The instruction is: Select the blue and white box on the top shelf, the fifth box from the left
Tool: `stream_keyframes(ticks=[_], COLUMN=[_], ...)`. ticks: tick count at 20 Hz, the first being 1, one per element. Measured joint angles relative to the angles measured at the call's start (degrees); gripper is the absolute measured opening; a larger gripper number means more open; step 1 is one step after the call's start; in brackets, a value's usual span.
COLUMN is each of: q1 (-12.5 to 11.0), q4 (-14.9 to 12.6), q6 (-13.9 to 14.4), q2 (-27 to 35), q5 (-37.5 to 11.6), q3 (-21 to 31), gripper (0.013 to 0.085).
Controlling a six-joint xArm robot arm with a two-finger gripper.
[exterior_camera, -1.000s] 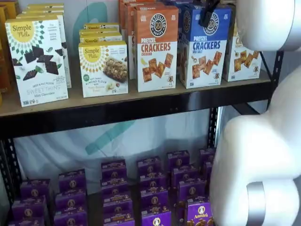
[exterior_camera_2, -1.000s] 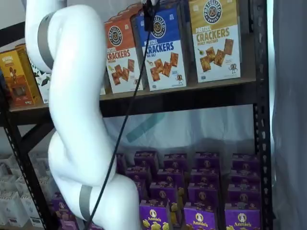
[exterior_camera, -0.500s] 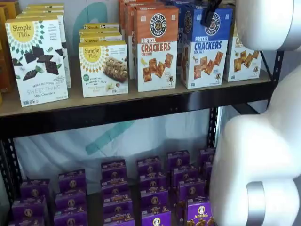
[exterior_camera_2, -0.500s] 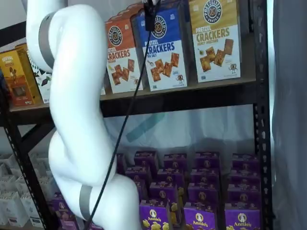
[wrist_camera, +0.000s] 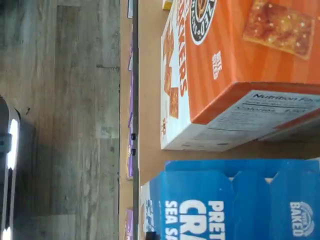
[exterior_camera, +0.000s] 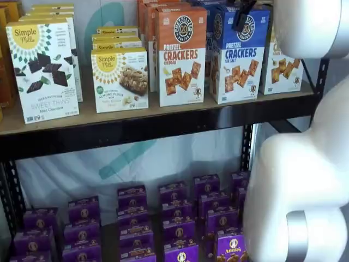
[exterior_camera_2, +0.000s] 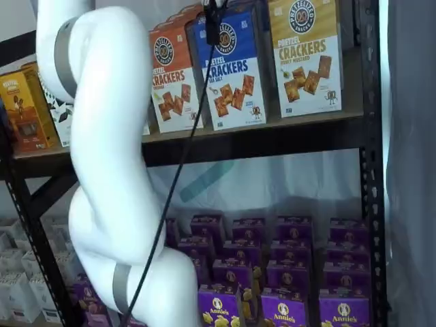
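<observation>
The blue and white box [exterior_camera: 237, 57] stands upright on the top shelf [exterior_camera: 163, 124], between an orange-topped box and a yellow-topped box; it shows in both shelf views [exterior_camera_2: 235, 75]. The wrist view looks down on its blue top flaps [wrist_camera: 225, 205] and the tan shelf board [wrist_camera: 150, 100]. My gripper [exterior_camera: 242, 16] shows only as black fingers at the box's top front, with a cable hanging beside them in a shelf view [exterior_camera_2: 213, 24]. No gap between the fingers shows, and I cannot tell whether they hold the box.
The orange cheddar box [exterior_camera: 181, 54] stands close on the box's left and the yellow-topped cracker box [exterior_camera_2: 306, 54] on its right. Simple Mills boxes [exterior_camera: 43, 71] stand further left. Purple boxes [exterior_camera: 174, 218] fill the lower shelf. My white arm [exterior_camera_2: 109, 170] stands before the shelves.
The blue and white box has shifted very slightly to the right in both shelf views. The gripper stays at its top.
</observation>
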Motion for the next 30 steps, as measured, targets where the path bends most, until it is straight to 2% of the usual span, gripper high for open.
stream_keyframes(ticks=[9, 15, 19, 30], q1=[1.37, 1.02, 1.05, 2.54], q4=[-0.05, 0.78, 0.3, -2.36], q6=[1.44, 1.64, 1.67, 2.9], q2=[-3.0, -5.06, -5.98, -7.59], q5=[0.7, 0.91, 1.39, 8.49], q3=[2.7, 3.84, 3.88, 1.56], gripper=[0.065, 0.065, 0.065, 0.065])
